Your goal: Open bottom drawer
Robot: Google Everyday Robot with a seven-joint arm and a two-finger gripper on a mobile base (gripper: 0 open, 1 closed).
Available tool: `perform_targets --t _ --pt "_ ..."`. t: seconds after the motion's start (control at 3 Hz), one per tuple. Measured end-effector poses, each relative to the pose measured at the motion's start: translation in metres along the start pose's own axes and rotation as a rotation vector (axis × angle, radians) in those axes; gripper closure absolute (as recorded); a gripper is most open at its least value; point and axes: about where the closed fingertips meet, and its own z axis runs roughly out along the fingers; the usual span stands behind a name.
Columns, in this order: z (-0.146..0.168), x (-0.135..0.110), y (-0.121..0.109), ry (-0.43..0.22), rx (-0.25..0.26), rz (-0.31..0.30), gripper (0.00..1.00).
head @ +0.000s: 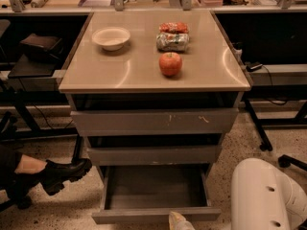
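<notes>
The bottom drawer is seen standing open at the foot of a grey cabinet. It is drawn out toward the camera so that its shallow tray floor is exposed, and nothing is seen lying in it. Its narrow front panel runs along the lower edge of the view. The gripper is found at the very bottom of the view, just in front of that panel and a little right of its middle. Only a pale tip of it is shown, so whether it is open or closed cannot be told, nor whether the panel is touched. The robot's white arm housing is seen to the right of the drawer, in the lower right corner.

Above the open drawer, the middle drawer is shown slightly forward of the cabinet body, with a dark gap over it. The top drawer is the widest, and pale scratch marks are borne on the right part of its front.

On the tan surface, a white bowl is placed at the rear left. A red apple is set near the middle, and two snack bags lie just behind it, one against the other. A black boot worn by a person is seen on the speckled floor at the left, near the cabinet's lower corner.
</notes>
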Motion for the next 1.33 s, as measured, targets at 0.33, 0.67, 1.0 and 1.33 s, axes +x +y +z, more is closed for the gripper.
perform_targets --t 0.33,0.67,1.0,1.33 --pt "-0.0001 -0.0001 -0.0001 0.0 0.0 0.0 0.83" --pt "-0.0001 -0.0001 -0.0001 0.0 0.0 0.0 0.59" --pt "0.0 -0.0001 -0.0001 0.0 0.0 0.0 0.36" --pt "0.0 -0.0001 -0.0001 0.0 0.0 0.0 0.13"
